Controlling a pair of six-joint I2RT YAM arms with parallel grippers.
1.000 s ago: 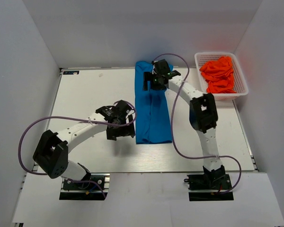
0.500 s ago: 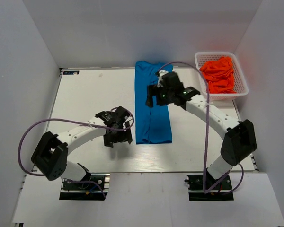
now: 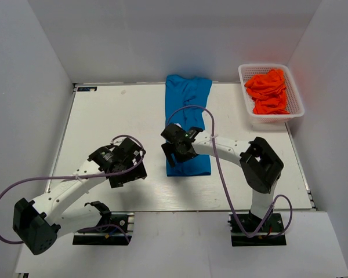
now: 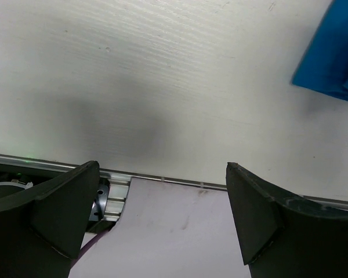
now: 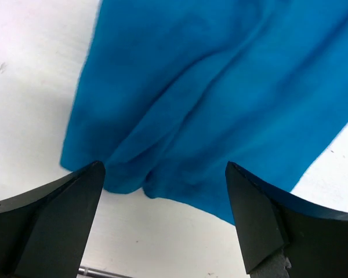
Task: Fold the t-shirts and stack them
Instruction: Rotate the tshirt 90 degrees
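A bright blue t-shirt [image 3: 188, 119] lies on the table as a long narrow strip running from the far edge toward the near side. My right gripper [image 3: 174, 153] hovers open over its near left corner. In the right wrist view the blue t-shirt [image 5: 220, 81] fills the upper part, its rumpled near hem lies between the spread fingers of the right gripper [image 5: 162, 231], and nothing is held. My left gripper [image 3: 126, 172] stands open over bare table to the left of the shirt. In its own view, the left gripper [image 4: 162, 226] sees mostly bare table and the near metal edge, with a blue t-shirt corner [image 4: 336, 52] at the right. Orange-red t-shirts [image 3: 268, 90] lie crumpled in the basket.
The white mesh basket [image 3: 296, 113] stands at the far right corner of the table. The table's near metal edge [image 4: 180, 182] runs just under my left gripper. White walls close in the left, far and right sides.
My right gripper has travelled from the far end of the blue shirt down to its near left corner. My left arm has pulled back toward the near left, away from the shirt.
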